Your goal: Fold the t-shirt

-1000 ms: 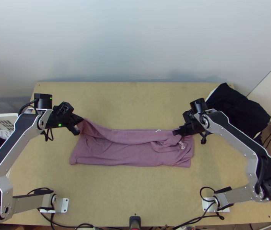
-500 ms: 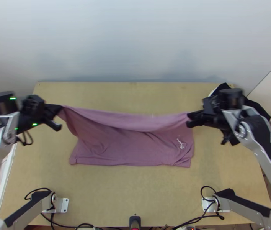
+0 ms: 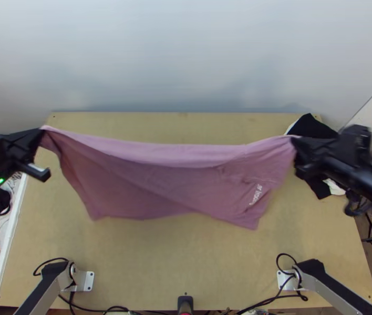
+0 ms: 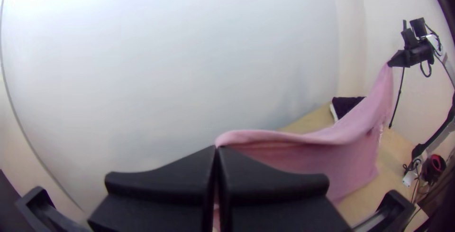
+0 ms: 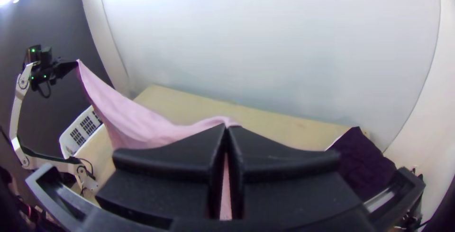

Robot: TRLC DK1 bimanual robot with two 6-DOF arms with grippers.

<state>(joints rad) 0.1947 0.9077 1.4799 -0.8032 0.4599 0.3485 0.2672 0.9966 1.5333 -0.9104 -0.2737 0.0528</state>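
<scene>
up and out it goes: shirt point(image 3: 159, 178) pulled wide between both arms

since the earlier top view, the corners have travelled outward and higher, and the sagging upper edge has drawn straighter. left fingers point(image 4: 161, 180) are closed on one corner, right fingers point(image 5: 289, 165) closed on the other, and the shirt hangs between them over the middle of the surface point(image 3: 186, 257). whether the lower hem touches down, i can't tell.

now for the tricky bit, as i judge it: even tension, no yanking, or a corner could slip free. both sides want matching height, then a smooth lowering, hem first, so the cloth lands flat. that lower edge looks uneven, so a gentle settle before laying would help. folding proper looks some way off.

round the room: pale wood beneath, a plain pale wall point(image 3: 186, 63) behind, dark cloth point(image 5: 360, 161) heaped at the far right corner, and a white basket point(image 3: 10, 239) of laundry alongside the left edge.
</scene>
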